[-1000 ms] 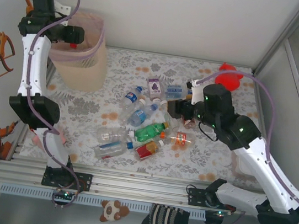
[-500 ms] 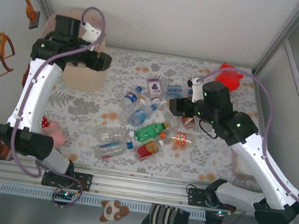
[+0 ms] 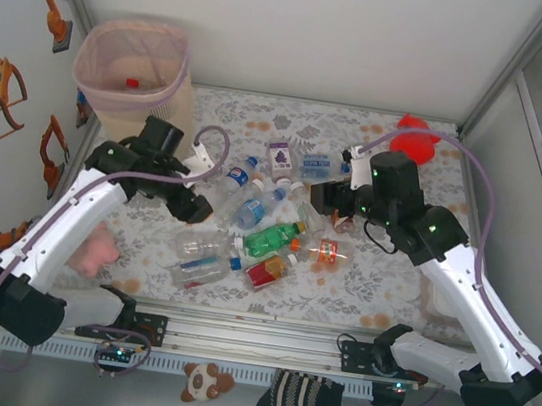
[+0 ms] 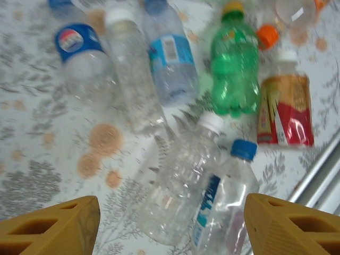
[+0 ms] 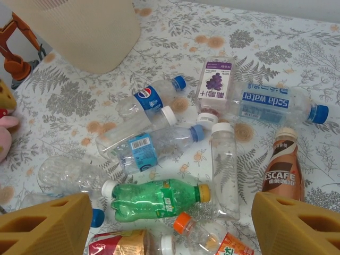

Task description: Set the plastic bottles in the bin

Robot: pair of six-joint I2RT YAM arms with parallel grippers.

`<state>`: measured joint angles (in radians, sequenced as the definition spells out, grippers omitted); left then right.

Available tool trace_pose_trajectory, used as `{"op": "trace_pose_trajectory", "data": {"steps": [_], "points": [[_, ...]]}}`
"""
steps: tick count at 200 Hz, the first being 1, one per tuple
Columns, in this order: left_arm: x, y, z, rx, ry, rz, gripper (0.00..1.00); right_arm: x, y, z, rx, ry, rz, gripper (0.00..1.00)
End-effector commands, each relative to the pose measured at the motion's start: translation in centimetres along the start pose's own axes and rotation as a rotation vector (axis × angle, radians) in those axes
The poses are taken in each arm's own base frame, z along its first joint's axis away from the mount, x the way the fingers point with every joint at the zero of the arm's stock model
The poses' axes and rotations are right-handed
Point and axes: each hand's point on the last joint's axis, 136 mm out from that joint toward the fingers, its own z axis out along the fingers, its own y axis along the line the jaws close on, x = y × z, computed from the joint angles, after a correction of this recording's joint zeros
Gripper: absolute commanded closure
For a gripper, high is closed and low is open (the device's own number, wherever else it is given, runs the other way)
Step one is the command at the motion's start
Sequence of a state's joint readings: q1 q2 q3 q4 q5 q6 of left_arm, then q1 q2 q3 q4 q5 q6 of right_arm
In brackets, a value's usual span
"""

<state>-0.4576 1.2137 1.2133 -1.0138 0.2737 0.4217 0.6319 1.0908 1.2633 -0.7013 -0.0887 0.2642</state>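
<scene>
Left wrist view: left gripper (image 4: 170,226) spread wide, empty, over a clear bottle (image 4: 178,183) lying flat, cap pointing up-right. Right gripper (image 5: 172,223) equally wide, holding nothing; green bottle (image 5: 154,197) below lies crosswise, cap right. Other bottles (image 3: 250,210) flat, mixed headings, on the table (image 3: 370,288). Bin (image 3: 138,73) upright, far-left corner.

The bin (image 3: 175,83) is seen upright at the far left corner of the tabletop (image 3: 212,119), with a small red thing (image 3: 132,83) inside it. The bottles (image 3: 255,206) are scattered lying down mid-tabletop: a green bottle (image 3: 271,236), a red-labelled bottle (image 3: 263,274) just nearer, an orange-labelled bottle (image 3: 330,252) to the right, and clear bottles (image 3: 202,246) to the left. The left pincer (image 3: 193,207) is seen just left of the pile, the right pincer (image 3: 312,197) at its right edge. A pink plush (image 3: 93,251) is seen near the left edge
</scene>
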Motion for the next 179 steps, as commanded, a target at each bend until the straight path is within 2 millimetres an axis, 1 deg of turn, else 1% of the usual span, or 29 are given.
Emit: {"op": "trace_pose_trajectory", "data": {"steps": [1,40,70,82,100,126,136,149,160,169,179], "points": [[1.3,-2.0,0.3,0.062,0.004,0.091,0.29,0.0,-0.1,-0.3,-0.007,-0.011,-0.012,0.22],[3.2,-4.1,1.2,0.071,0.030,0.062,0.29,0.2,-0.2,-0.4,-0.006,-0.012,-0.007,0.22],[5.4,-5.3,2.0,0.036,0.089,0.072,0.29,0.2,-0.1,-0.1,-0.010,-0.005,-0.006,0.22],[6.0,-5.9,2.4,0.025,0.102,0.116,0.31,0.2,0.0,-0.1,-0.015,-0.003,-0.007,0.22],[6.3,-6.1,3.0,-0.031,0.105,0.168,0.28,0.1,0.0,0.0,-0.016,-0.003,-0.009,0.23],[7.3,-5.5,4.3,-0.075,0.177,0.173,0.28,-0.1,0.1,0.1,-0.022,-0.002,-0.009,0.23],[7.3,-5.4,4.8,-0.092,0.204,0.178,0.28,-0.1,0.2,0.1,-0.025,-0.003,-0.009,0.23],[6.8,-5.6,5.3,-0.112,0.225,0.198,0.29,-0.1,0.2,0.1,-0.024,-0.001,-0.009,0.23],[5.9,-5.8,5.7,-0.125,0.230,0.201,0.29,-0.1,0.1,0.1,-0.020,-0.002,-0.007,0.23],[4.7,-6.1,5.7,-0.120,0.216,0.170,0.28,-0.1,0.0,0.2,-0.018,-0.002,-0.006,0.23],[4.0,-6.3,6.0,-0.111,0.220,0.125,0.28,-0.1,0.0,0.2,-0.019,0.000,-0.004,0.23]]}}
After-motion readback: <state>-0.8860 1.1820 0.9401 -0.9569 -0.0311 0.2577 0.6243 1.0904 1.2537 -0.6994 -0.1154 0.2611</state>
